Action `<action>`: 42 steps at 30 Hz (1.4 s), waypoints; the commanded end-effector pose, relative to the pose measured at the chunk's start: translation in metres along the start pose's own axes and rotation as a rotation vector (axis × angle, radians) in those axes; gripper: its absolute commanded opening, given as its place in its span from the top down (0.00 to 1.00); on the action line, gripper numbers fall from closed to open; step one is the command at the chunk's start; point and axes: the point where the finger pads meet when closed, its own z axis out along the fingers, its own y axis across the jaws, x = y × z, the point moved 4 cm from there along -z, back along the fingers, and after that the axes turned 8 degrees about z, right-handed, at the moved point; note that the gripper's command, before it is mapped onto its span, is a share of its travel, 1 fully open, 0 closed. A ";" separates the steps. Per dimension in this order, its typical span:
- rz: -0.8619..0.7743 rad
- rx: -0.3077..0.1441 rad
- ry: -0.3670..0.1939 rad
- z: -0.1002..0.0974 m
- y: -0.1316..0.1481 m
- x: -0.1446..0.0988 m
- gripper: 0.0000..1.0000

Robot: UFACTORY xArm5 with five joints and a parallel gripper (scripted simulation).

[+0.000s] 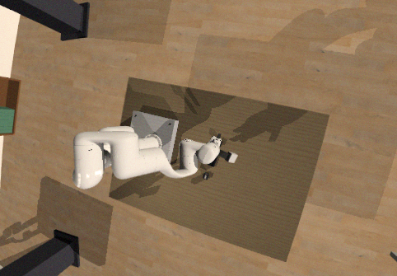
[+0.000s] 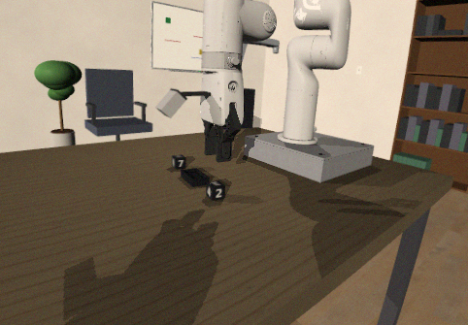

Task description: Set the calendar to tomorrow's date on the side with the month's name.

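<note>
The small dark tray [image 2: 195,177] lies flat on the table with no cubes in it. A black cube showing "7" [image 2: 179,161] stands on the table just beyond the tray. A second black cube showing "2" [image 2: 216,191] stands just in front of it; my gripper hides it in the overhead view [image 1: 206,176]. My gripper [image 2: 221,152] points down, above the "2" cube, at the tray's near end. Its fingers are about half open with nothing between them. In the overhead view my wrist [image 1: 209,152] hides most of the tray.
The arm's grey base plate [image 2: 311,154] sits close to the right of the gripper. A small grey box [image 2: 171,103] sticks out from the wrist on a bracket. The table's edge runs along the right side. A chair, a plant and a bookshelf stand off the table.
</note>
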 end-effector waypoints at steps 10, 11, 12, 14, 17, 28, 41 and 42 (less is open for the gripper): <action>0.000 0.002 0.003 0.012 -0.001 0.001 0.53; 0.000 0.002 0.003 0.014 -0.001 0.001 0.53; 0.000 0.002 0.003 0.015 -0.001 0.001 0.53; 0.000 0.002 0.003 0.019 -0.001 0.001 0.53; 0.000 0.002 0.003 0.022 -0.001 0.001 0.53; 0.000 0.002 0.003 0.037 -0.001 0.001 0.53; 0.000 0.002 0.003 0.046 -0.001 0.001 0.53; 0.000 0.002 0.003 0.047 -0.001 0.001 0.53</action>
